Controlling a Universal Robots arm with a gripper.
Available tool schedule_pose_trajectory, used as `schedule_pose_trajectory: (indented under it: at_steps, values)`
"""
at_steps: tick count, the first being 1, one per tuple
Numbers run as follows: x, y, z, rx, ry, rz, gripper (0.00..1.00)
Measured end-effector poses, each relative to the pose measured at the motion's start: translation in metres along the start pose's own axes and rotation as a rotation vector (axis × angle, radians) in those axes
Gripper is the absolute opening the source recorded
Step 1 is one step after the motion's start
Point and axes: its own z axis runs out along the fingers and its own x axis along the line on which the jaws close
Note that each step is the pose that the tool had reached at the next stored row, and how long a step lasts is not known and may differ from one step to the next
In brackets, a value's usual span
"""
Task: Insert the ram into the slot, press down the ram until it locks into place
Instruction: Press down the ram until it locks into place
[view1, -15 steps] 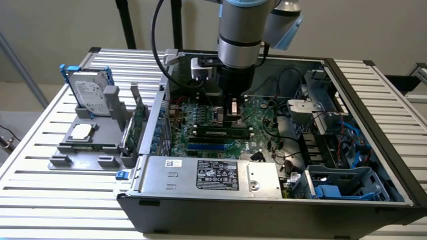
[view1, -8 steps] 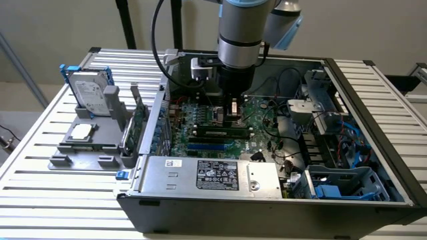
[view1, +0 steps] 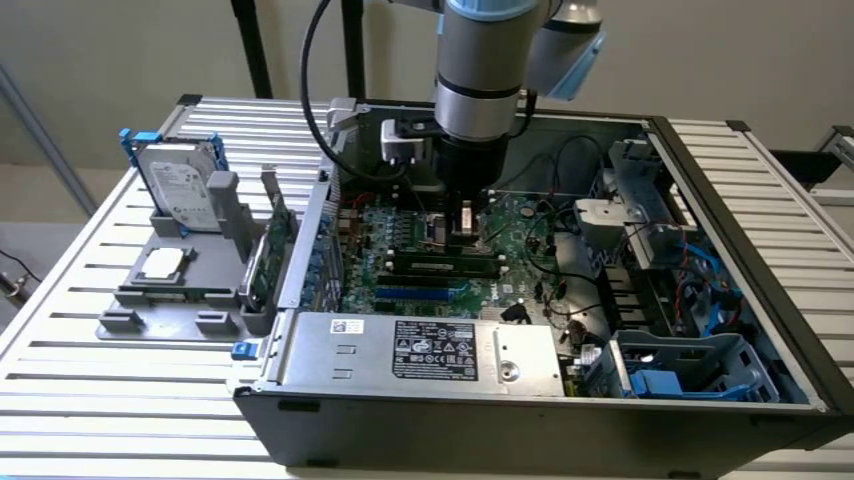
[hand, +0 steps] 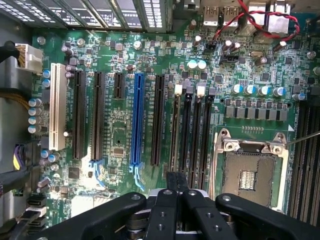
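Landmark: the square silver processor socket on the motherboard; every place below is given from it.

Hand: the hand hangs low inside the open case, just off the processor socket on its memory-bank side. Its fingertips are pressed together. I see nothing standing out between them, so I judge it to be carrying nothing.

Slot: the slot is one of four long black sockets that sit side by side right beside the processor socket. They run parallel to its nearest edge. I cannot tell which of the four is the one in use.

Ram: in the exterior view, the ram is a long dark stick with a pale label. It lies along that same bank, beside the processor socket and on the side toward the blue slot.

Ram long axis: it runs in line with the sockets and does not cross them. That is left to right in the exterior view.

Seating: the stick looks level and down among the sockets. I cannot tell whether the end clips have closed on it.

Hand to ram: the closed fingertips are over about the middle of the bank's length. The ram's length therefore stretches both ways from the hand along the socket line, not off to one side.

Key relation: the hand is above the stick's line and near its middle.
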Motion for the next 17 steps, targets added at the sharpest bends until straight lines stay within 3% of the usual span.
schedule_pose_trajectory:
  at_steps: [17]
  values:
    - [0.000, 0.0005, 0.0137, -0.0017, 0.0008, 0.026, 0.11]
